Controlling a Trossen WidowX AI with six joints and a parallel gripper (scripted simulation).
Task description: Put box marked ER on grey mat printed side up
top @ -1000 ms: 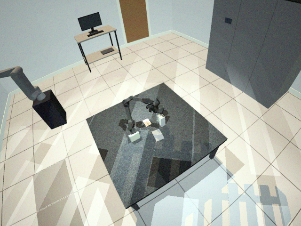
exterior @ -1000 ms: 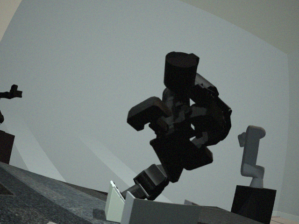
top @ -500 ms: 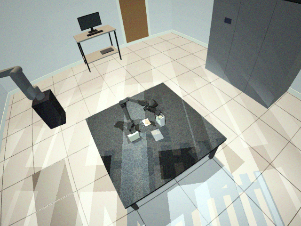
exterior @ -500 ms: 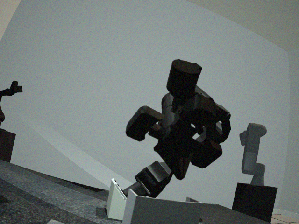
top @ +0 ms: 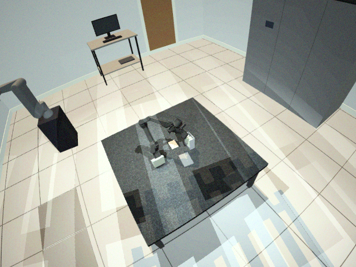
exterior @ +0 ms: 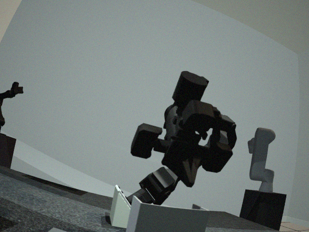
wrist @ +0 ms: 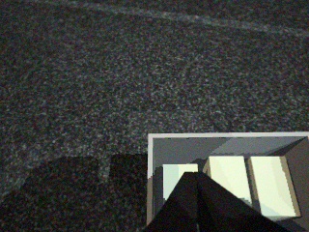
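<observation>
Pale walls (top: 57,37) (exterior: 99,75) and a floor of cream tiles (top: 86,114) are around the big dark table (top: 129,161) (exterior: 49,204) (wrist: 72,97) that I am working over. Far off from my fingers stand a desk (top: 94,43) with a black screen (top: 105,25), a brown door (top: 158,25) and a tall grey cupboard (top: 264,57). Well apart from me, a grey arm (top: 25,96) (exterior: 259,154) stands on a black block (top: 58,134) (exterior: 261,210).

My fingers (top: 185,136) (exterior: 190,184) are closed tight with nothing between them. They point down, over the bin (top: 191,144) (exterior: 172,217) (wrist: 227,135). Three pale boxes stand inside it, below my fingers. As my wrist sees it, one box (wrist: 173,181) shows just left of my fingertips, partly behind them. Another box (wrist: 232,173) is just to the right, and the last box (wrist: 272,180) is farther right.

The ER box must be one of these three, but I can't see any big letters, so I cannot tell which. The grey mat (top: 186,159) lies outside the bin, near it and off to one side of my fingers. A small white and orange card (top: 173,144) lies on the table, near the bin too. All three boxes are in the bin, so the ER box is not on the mat.
</observation>
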